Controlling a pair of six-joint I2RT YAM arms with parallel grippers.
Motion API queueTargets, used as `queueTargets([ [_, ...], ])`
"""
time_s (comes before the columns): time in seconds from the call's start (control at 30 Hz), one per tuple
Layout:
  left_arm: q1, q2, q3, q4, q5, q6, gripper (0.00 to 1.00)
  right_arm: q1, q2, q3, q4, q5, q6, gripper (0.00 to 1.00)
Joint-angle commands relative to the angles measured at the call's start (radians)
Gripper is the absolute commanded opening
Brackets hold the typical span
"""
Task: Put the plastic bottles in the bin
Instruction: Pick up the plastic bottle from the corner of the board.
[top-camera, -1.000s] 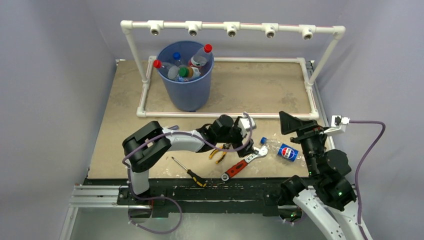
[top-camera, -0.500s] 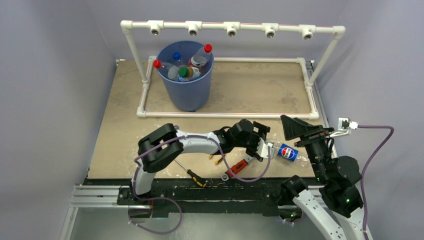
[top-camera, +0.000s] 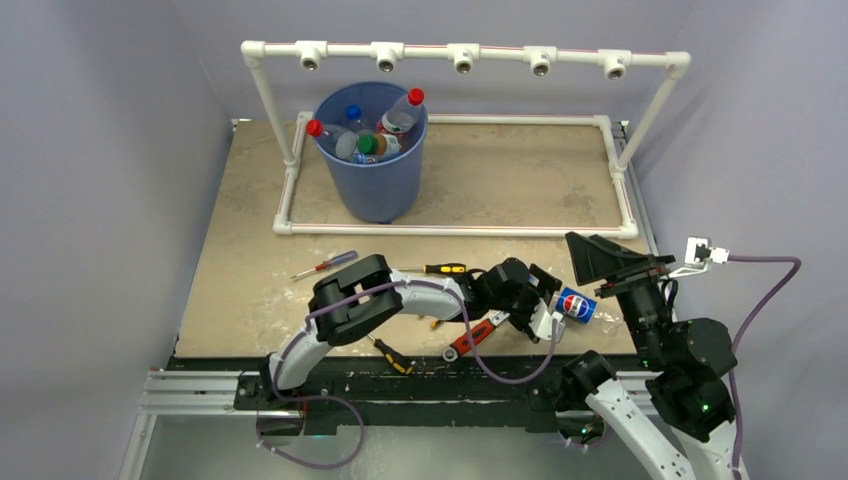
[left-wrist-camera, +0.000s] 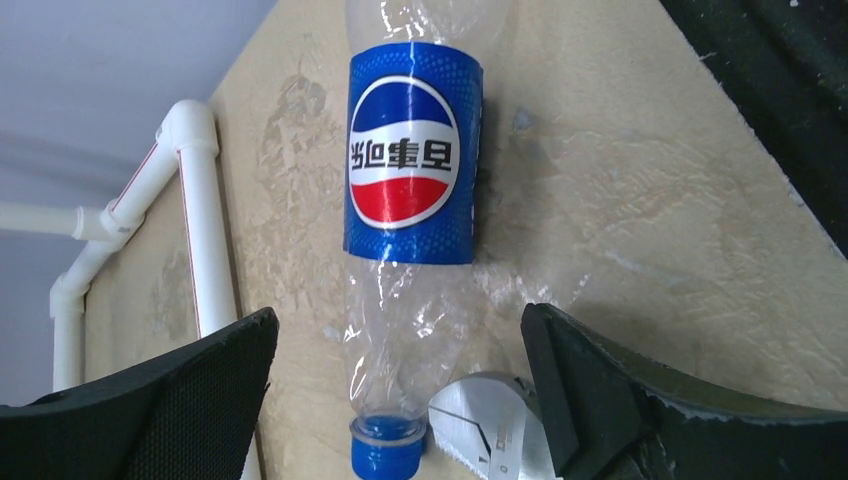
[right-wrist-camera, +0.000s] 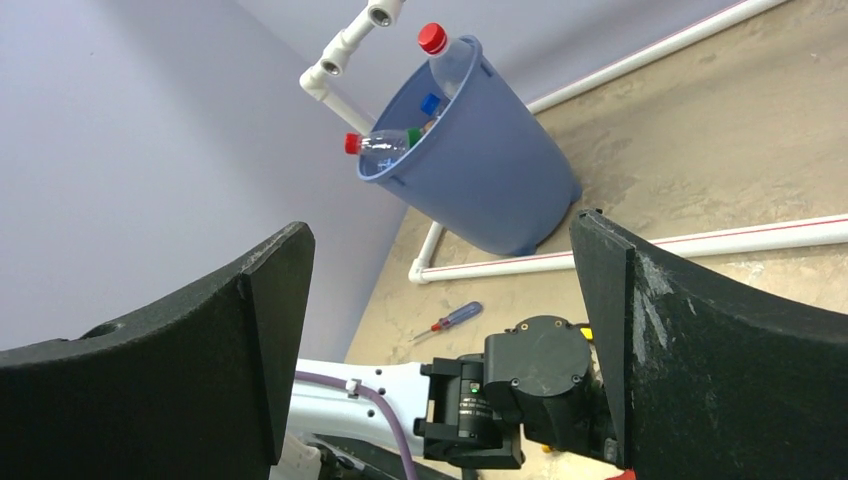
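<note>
Tan scuffed tabletop (top-camera: 480, 180), pale violet walls, white pipe frame (top-camera: 460, 55) along the far side. Far left of centre: blue bin (top-camera: 375, 175) inside the frame, several plastic bottles (top-camera: 365, 138) in it, with red, blue and green caps at the rim. Near left: small red-and-blue screwdriver (top-camera: 325, 265). Centre, near edge: red-handled wrench (top-camera: 472, 337). Left gripper (left-wrist-camera: 398, 325) reaches right, fingers spread either side of the neck of a Pepsi bottle (left-wrist-camera: 412, 150), not touching it. That bottle lies flat on the table, blue cap (left-wrist-camera: 387, 447) just beside the wrench head. Right gripper (right-wrist-camera: 440, 230) raised over the table's right side, fingers wide apart.
</note>
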Motion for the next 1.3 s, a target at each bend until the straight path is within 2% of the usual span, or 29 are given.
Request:
queueTargets([
  [0.0,-0.018,0.04,0.095,-0.024,0.055,0.023,0.9,0.0,0.01,0.014,0.001,-0.014,-0.021,0.99],
  [0.1,-0.022,0.097,0.175,-0.097,0.056,0.018,0.87,-0.001,0.005,0.011,0.001,-0.015,-0.022,0.99],
  [0.2,-0.022,0.167,0.253,-0.145,0.025,0.009,0.79,0.0,0.001,0.012,-0.007,-0.01,-0.025,0.99],
  [0.43,-0.02,0.208,0.267,-0.126,-0.01,-0.011,0.7,0.001,-0.007,0.019,-0.014,-0.004,-0.035,0.99],
  [0.67,-0.022,0.224,0.263,-0.135,-0.036,-0.032,0.51,0.001,-0.011,0.02,-0.015,-0.006,-0.044,0.99],
  [0.8,-0.022,0.199,0.207,-0.069,-0.044,-0.045,0.35,0.001,-0.019,0.014,-0.015,-0.005,-0.045,0.99],
  [0.97,-0.028,0.13,0.076,0.091,-0.096,-0.043,0.22,0.001,-0.017,0.011,-0.008,-0.011,-0.05,0.99],
  [1.13,-0.031,-0.011,-0.072,0.28,-0.171,-0.021,0.13,0.001,-0.001,0.023,0.002,-0.018,-0.067,0.99],
  [1.27,-0.033,-0.141,-0.163,0.334,-0.224,0.062,0.02,0.0,0.028,0.056,0.008,-0.033,-0.092,0.99],
])
